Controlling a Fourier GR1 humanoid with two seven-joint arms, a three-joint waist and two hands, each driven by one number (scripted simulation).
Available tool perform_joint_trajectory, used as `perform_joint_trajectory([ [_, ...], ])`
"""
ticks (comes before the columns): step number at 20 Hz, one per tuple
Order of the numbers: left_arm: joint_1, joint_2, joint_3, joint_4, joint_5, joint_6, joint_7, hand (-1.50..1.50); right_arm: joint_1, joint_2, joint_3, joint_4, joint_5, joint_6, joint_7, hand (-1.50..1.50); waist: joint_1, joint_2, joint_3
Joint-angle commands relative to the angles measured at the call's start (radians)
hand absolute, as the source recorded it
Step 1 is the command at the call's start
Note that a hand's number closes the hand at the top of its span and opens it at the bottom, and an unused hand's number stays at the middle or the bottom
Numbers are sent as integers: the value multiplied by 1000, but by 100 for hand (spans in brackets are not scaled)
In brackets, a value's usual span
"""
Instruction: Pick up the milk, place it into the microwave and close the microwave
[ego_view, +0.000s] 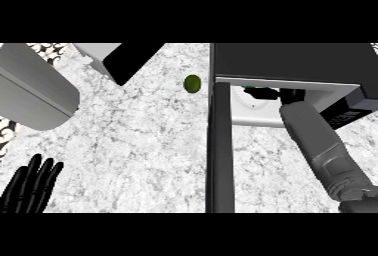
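The microwave (295, 57) stands at the upper right with its door (219, 150) swung open toward me, seen edge-on as a dark upright bar. My right forearm reaches into the cavity, and the right hand (284, 94) is mostly hidden under the microwave's top. Beside the hand, a white shape (247, 104) with a small green bit (250, 89) above it lies inside the cavity. I cannot tell whether it is the milk or whether the hand holds it. My left hand (31, 184) rests open at the lower left, fingers up.
A small green oval fruit (192, 83) lies on the marble counter (140, 145) left of the microwave door. A rounded grey appliance (33, 92) fills the upper left. A white and black box (122, 57) stands at the back.
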Motion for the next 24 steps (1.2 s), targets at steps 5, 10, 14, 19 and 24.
perform_joint_trajectory([
  [5, 46, -6, -41, -67, -24, -6, 27, -150, -6, -89, -42, -13, -29, 27, -38, -150, -6, -4, 0],
  [10, 26, -16, -25, -6, -24, -7, -17, -150, 33, -95, -54, -41, -47, 41, -89, -150, -27, -11, -1],
  [14, 54, -14, -35, -79, -30, 2, 35, -150, 48, -107, -72, -39, -72, 116, -107, -150, -23, -10, -1],
  [19, 62, -41, -70, -39, -83, 18, -10, -150, 84, -108, -99, -80, -120, 242, -145, -150, -40, -16, -1],
  [24, 145, -68, -134, -61, -107, 20, -55, -150, 113, -78, -116, -99, -155, 318, -130, -150, -44, -23, -2],
])
